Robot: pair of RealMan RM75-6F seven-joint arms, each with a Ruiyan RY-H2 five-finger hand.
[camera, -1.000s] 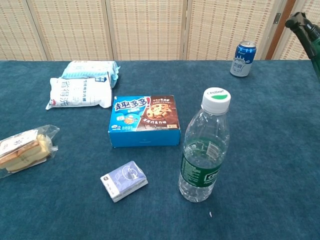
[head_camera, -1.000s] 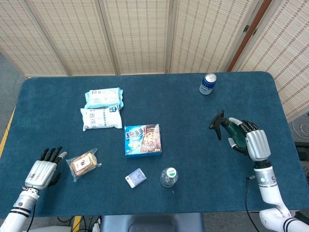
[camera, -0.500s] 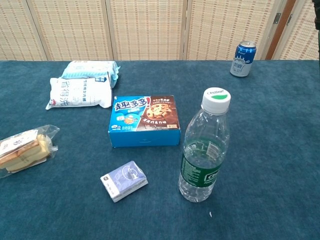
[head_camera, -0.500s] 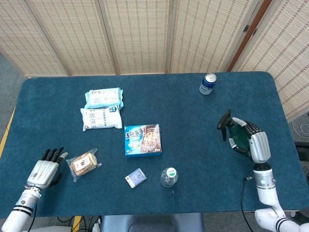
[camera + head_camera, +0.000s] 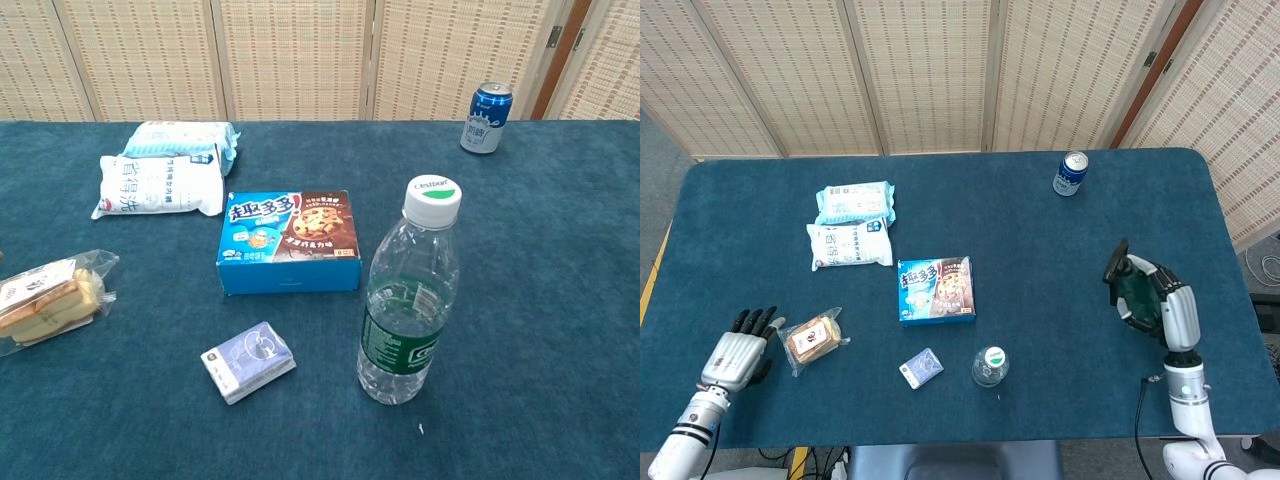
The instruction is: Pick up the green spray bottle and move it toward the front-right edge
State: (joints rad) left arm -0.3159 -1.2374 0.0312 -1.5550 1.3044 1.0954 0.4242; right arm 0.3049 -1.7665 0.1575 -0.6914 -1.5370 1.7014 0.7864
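Fingers largely hide the green spray bottle.

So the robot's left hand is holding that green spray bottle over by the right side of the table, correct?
Not quite: the right hand holds the green spray bottle near the table's right side. The left hand holds nothing, resting by the snack packet. The head view shows this.

Not a ton of readable text here tbh: the water bottle has "Cestbon" printed on its white and green cap, and its green label is too small to make out. The cookie box has big Chinese characters that look like "趣多多" across its blue half. The white pack and the blue can carry Chinese print too, but it's too blurry to read.
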